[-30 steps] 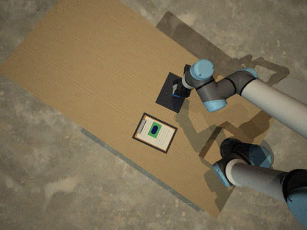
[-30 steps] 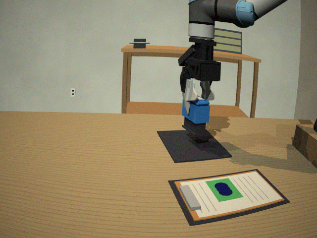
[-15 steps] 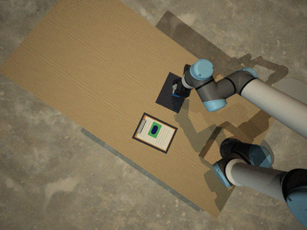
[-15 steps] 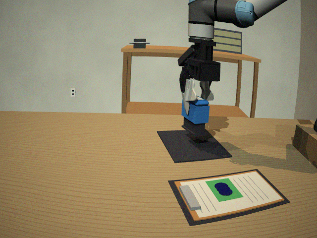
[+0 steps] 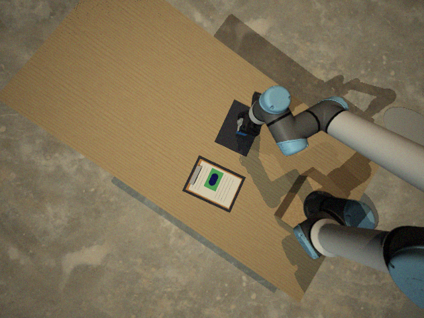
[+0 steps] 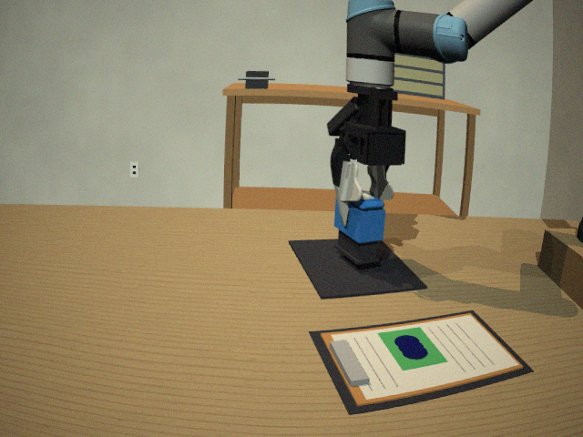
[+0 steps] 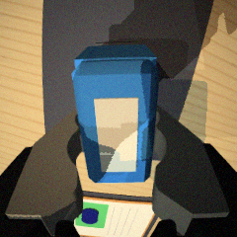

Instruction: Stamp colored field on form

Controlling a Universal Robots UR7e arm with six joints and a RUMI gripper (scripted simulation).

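— Where does the job stand?

— The pressing looks done: the green field (image 6: 412, 348) on the paper form on its orange clipboard (image 6: 420, 360) carries a dark blue oval print. What I judge is left is the return. My two-jaw gripper (image 6: 366, 193) is clamped on the top of the blue box-shaped stamp with a dark base (image 6: 362, 232), fingers pinched on it and not let go.

— And where is the stamp?

— Upright over the dark square mat (image 6: 353, 269), which lies just beyond the clipboard. In the exterior view its dark base seems to touch the mat, or sit a hair above it; I cannot tell which.

— What does each camera add?

— The top view (image 5: 242, 127) shows the stamp well inside the mat's edges (image 5: 227, 131), but my wrist hides most of it. The wrist view shows the pale label on the stamp's blue face (image 7: 117, 130) and, beneath it, a sliver of the printed field (image 7: 91, 216).
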